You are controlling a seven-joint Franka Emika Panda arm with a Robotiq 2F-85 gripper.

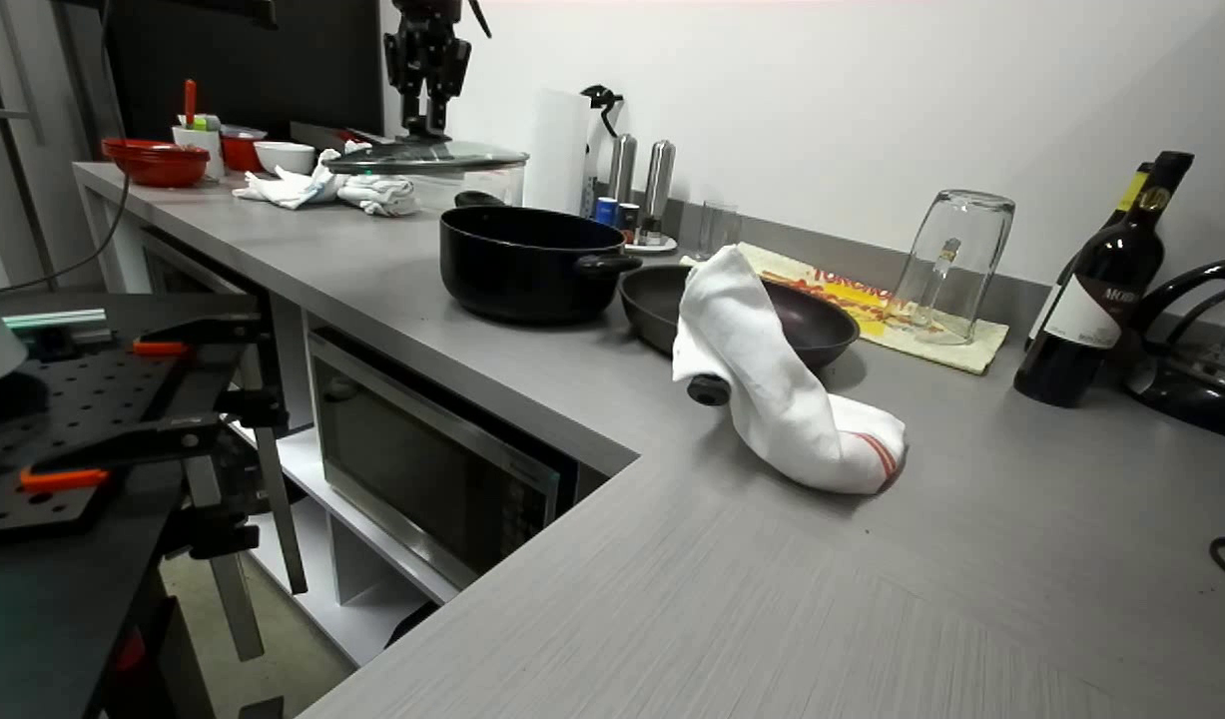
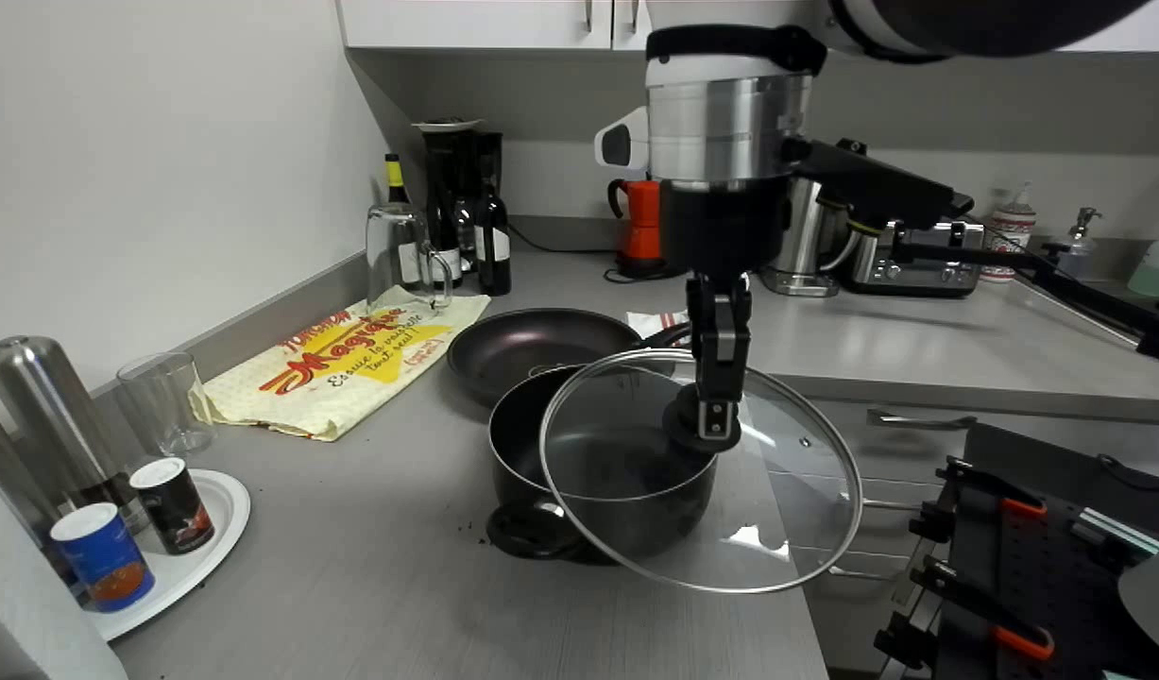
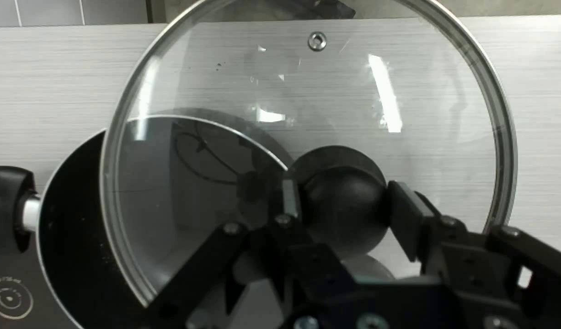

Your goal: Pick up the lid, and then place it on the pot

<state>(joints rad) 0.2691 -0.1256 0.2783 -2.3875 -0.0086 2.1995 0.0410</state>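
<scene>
One claw [image 3: 345,200] pinches the black knob [image 3: 342,215] of the glass lid [image 2: 702,505], presumably because the knob is the only raised grip (the rim [image 3: 505,155] would be awkward to clasp). The lid hangs nearly level, clear of the desk [image 1: 822,599] and higher than the uncovered pot [image 1: 532,268], overlapping the latter only partly in the wrist view. A sideways shift to centre it seems called for before lowering.

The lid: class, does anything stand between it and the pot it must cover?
Nothing visible stands between them. The gripper holds the lid by its knob, higher than the pot and not yet centred over it.
</scene>
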